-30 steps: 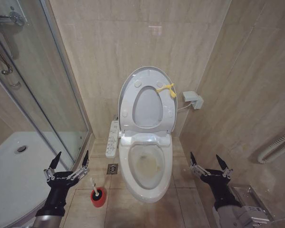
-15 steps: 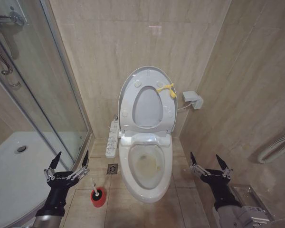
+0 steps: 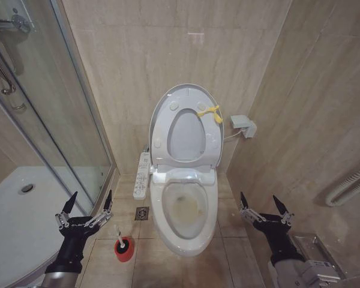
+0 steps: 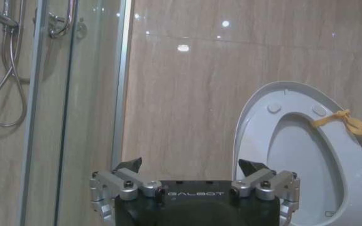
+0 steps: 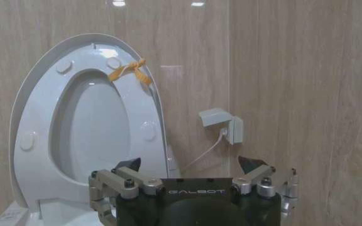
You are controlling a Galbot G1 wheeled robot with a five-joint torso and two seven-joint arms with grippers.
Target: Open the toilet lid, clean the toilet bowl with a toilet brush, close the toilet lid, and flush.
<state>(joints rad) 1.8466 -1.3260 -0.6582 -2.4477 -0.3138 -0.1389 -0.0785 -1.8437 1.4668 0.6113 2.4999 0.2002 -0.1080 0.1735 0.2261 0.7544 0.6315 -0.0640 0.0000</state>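
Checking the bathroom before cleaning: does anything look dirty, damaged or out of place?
The toilet bowl has yellowish staining inside. The toilet lid stands raised against the wall, and the toilet brush sits upright in its red holder. Nothing looks damaged.

You've got bright, even overhead light here. Ceiling lamps glare off the glossy wall tiles (image 4: 183,47) in both wrist views. Shadows stay soft on the floor (image 3: 228,252). The head view bends lines at its edges.

Head camera looks down from high; both wrist cameras face forward, low, sharing the raised toilet lid (image 3: 185,126)
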